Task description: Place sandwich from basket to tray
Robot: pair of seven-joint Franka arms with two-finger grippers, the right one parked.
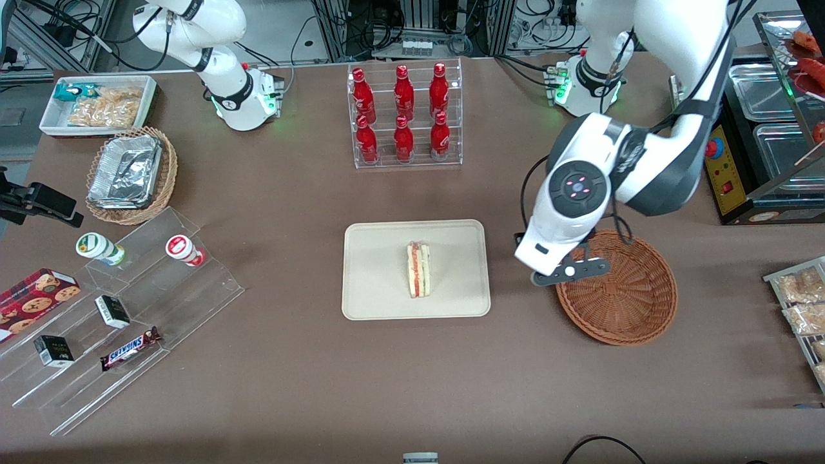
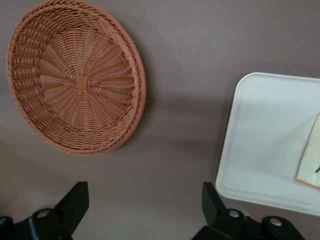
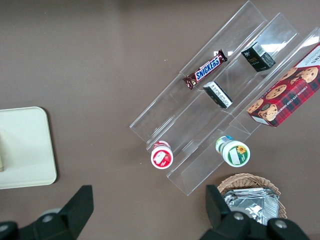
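The sandwich (image 1: 418,270) lies on its side near the middle of the beige tray (image 1: 374,290), its red, orange and green layers showing; in the left wrist view only a corner of the sandwich (image 2: 309,165) shows on the tray (image 2: 265,145). The reddish-brown woven basket (image 1: 628,303) (image 2: 75,80) sits empty beside the tray, toward the working arm's end. My left gripper (image 1: 548,274) (image 2: 145,202) hangs above the bare table between tray and basket, over the basket's rim. Its fingers (image 2: 75,200) are spread wide, open, with nothing between them.
A clear rack of red bottles (image 1: 405,116) stands farther from the front camera than the tray. Toward the parked arm's end are a tan basket of foil trays (image 1: 129,174), a white bin of snacks (image 1: 97,103) and a clear stepped display (image 1: 129,309) with snacks.
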